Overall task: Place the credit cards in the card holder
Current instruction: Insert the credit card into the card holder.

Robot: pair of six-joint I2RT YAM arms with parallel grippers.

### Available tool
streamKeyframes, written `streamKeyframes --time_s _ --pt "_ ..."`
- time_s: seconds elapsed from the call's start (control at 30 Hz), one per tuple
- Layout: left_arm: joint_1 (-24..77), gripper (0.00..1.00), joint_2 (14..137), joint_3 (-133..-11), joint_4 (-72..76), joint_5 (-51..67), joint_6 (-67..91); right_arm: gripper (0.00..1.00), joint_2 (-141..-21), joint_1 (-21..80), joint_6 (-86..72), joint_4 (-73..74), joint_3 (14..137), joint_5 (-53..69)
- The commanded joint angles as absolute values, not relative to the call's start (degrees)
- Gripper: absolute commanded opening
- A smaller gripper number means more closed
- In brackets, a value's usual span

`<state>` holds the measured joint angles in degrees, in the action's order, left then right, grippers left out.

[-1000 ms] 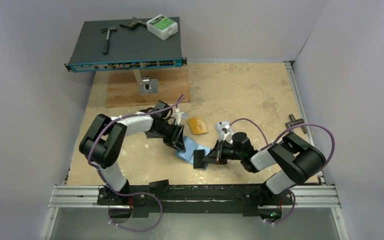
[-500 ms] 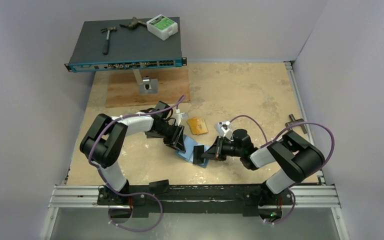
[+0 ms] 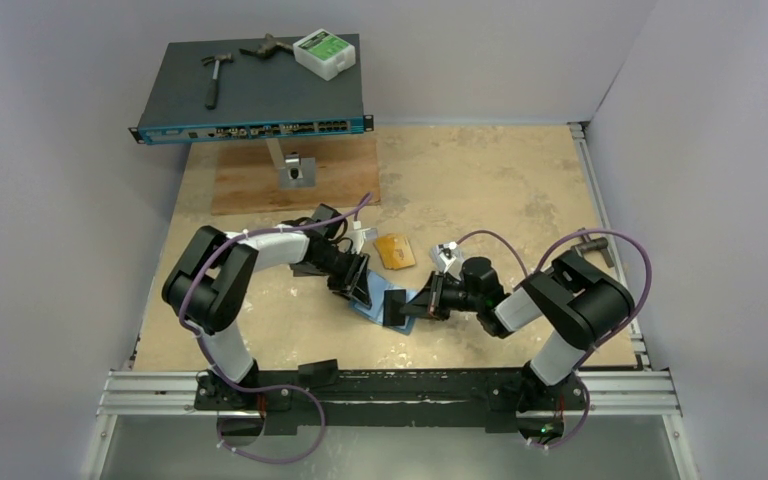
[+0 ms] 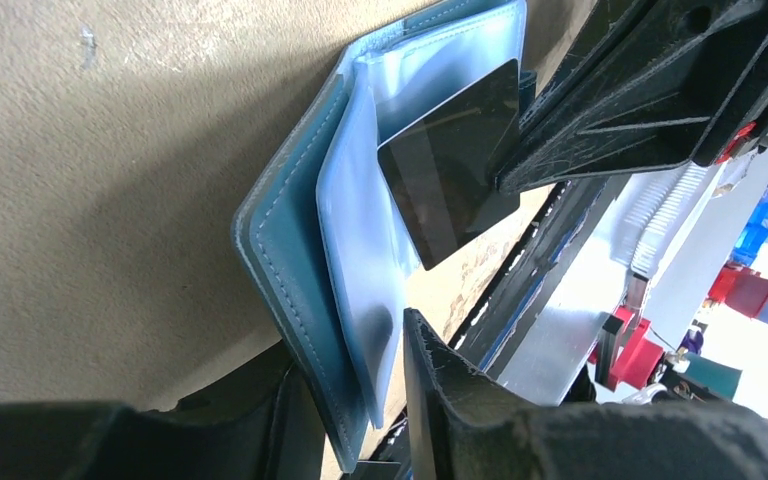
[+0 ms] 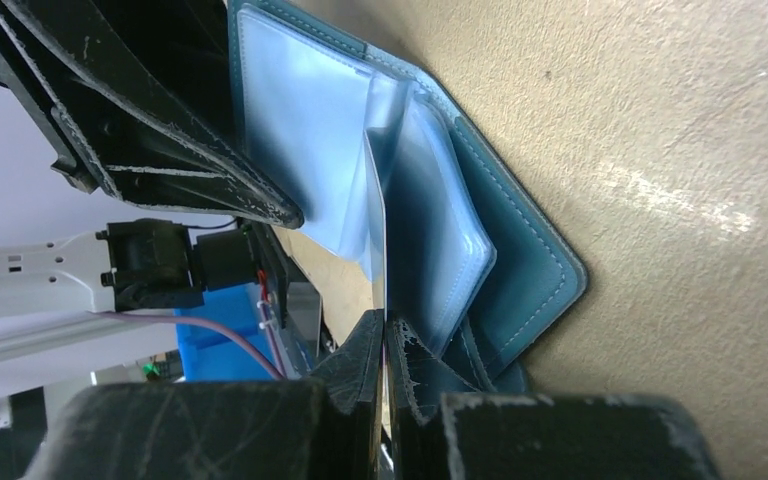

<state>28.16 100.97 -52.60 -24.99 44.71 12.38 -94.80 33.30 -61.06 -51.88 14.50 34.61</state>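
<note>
Card holder (image 4: 290,270) lies open on the table (image 3: 480,190) between both arms.

Left gripper (image 4: 355,420) is part-closed, loosely around the holder's left edge.

Right gripper (image 5: 385,340) is fully closed, pinching a dark card (image 4: 450,170) whose far edge sits among the clear pocket leaves (image 5: 305,150) — in a pocket or not, cannot tell.

Orange card (image 3: 394,250) lies flat just beyond the holder.

Grippers crowd close together over the holder.

Far back — switch box (image 3: 250,95) carrying a hammer (image 3: 216,78).
</note>
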Motion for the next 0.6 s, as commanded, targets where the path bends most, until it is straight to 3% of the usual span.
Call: streamKeyframes --time_s 0.0,0.13,0.2,0.27,0.47,0.57 --pt "28.30 0.32 100.53 -54.88 -26.20 45.27 10.80 0.00 -97.37 33.05 -62.23 -57.07 15.82 36.46" --pt "27.34 0.37 99.04 -56.90 -29.05 43.78 9.24 0.00 -97.61 33.05 -61.88 -56.82 15.66 36.37" --pt "26.59 0.73 98.05 -57.52 -30.27 43.73 8.28 0.00 -97.48 33.09 -61.20 -55.86 15.64 36.22" --pt "26.10 0.86 97.64 -58.10 -31.65 43.40 7.29 0.00 -97.56 33.11 -60.78 -55.28 15.60 36.08" --pt "23.59 0.99 98.65 -60.54 -36.02 40.84 4.41 0.00 -96.73 33.06 -60.15 -54.47 15.29 35.49" --pt "23.51 1.00 99.84 -61.63 -37.97 40.71 3.11 0.00 -96.27 33.05 -60.02 -54.14 15.14 35.33"
